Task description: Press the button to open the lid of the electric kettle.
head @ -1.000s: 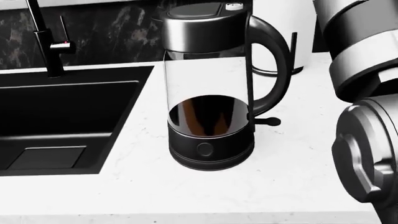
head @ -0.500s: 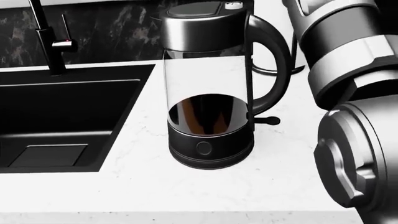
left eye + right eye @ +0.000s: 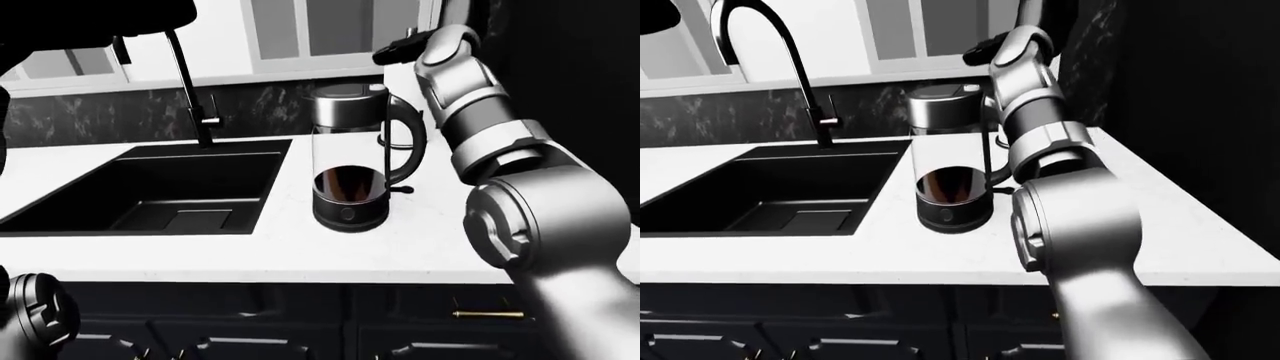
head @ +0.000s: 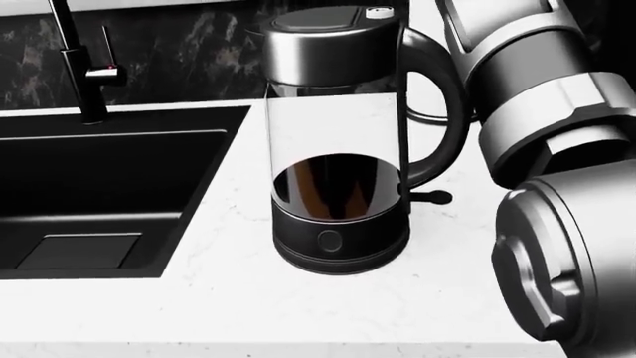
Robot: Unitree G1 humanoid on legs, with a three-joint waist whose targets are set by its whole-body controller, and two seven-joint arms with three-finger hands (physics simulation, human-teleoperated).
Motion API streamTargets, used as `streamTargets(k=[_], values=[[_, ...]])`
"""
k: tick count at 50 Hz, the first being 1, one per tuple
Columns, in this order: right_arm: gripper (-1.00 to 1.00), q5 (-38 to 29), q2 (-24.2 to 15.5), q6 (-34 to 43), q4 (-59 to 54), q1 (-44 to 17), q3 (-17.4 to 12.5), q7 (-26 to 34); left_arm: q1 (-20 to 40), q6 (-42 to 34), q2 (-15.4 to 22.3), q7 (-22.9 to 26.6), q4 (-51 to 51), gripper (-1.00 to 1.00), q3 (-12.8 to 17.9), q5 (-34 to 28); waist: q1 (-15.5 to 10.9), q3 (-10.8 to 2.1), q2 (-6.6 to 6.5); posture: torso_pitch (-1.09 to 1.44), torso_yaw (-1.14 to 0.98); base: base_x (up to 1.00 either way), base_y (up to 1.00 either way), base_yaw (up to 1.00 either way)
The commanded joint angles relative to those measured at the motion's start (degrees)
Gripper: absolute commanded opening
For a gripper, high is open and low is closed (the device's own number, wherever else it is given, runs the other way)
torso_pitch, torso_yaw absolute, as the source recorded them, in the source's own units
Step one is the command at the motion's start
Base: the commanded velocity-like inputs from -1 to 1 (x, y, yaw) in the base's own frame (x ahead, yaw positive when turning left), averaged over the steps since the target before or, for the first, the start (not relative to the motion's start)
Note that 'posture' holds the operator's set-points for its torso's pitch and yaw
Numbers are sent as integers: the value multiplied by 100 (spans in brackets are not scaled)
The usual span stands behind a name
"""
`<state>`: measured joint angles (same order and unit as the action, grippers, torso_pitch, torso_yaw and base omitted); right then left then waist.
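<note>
The electric kettle (image 4: 338, 149) stands upright on the white counter (image 4: 199, 306), with a glass body, a dark base and a dark steel lid that is closed. A small white button (image 4: 379, 12) sits on the lid by the handle (image 4: 442, 112). My right arm (image 4: 546, 112) rises along the kettle's right side. In the left-eye view my right hand (image 3: 398, 48) is dark, above and just right of the lid, fingers stretched leftward and apart from the button (image 3: 375, 88). My left hand does not show; only a silver joint (image 3: 30, 322) shows at the bottom left.
A black sink (image 4: 99, 186) with a dark faucet (image 4: 74, 60) lies left of the kettle. A dark marbled backsplash (image 3: 90, 124) runs behind. Dark cabinet doors (image 3: 300, 330) are below the counter. An unclear dark shape (image 3: 90, 19) fills the left-eye view's top left.
My right arm has moved leftward in the head view, closer to the kettle's handle, and now covers the white object behind it. The kettle and lid have not changed.
</note>
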<state>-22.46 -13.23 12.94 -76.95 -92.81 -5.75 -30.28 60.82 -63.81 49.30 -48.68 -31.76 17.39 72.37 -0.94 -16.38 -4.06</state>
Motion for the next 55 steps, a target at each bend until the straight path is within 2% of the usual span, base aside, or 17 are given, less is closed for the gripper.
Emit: streamTargets(k=[1, 25, 55], values=[[100, -111, -46, -109, 198, -225, 4, -30, 130, 103, 52, 3, 37, 100, 76, -72, -2, -43, -5, -50, 0, 0, 0, 0], [100, -290, -165, 149, 196, -63, -88, -290, 121, 86, 44, 0, 18, 100, 75, -74, -18, -48, 10, -50, 0, 0, 0, 0], [100, -350, -95, 118, 183, 176, -59, -232, 109, 35, -22, 62, -10, 100, 79, -182, -30, -64, 23, -50, 0, 0, 0, 0]])
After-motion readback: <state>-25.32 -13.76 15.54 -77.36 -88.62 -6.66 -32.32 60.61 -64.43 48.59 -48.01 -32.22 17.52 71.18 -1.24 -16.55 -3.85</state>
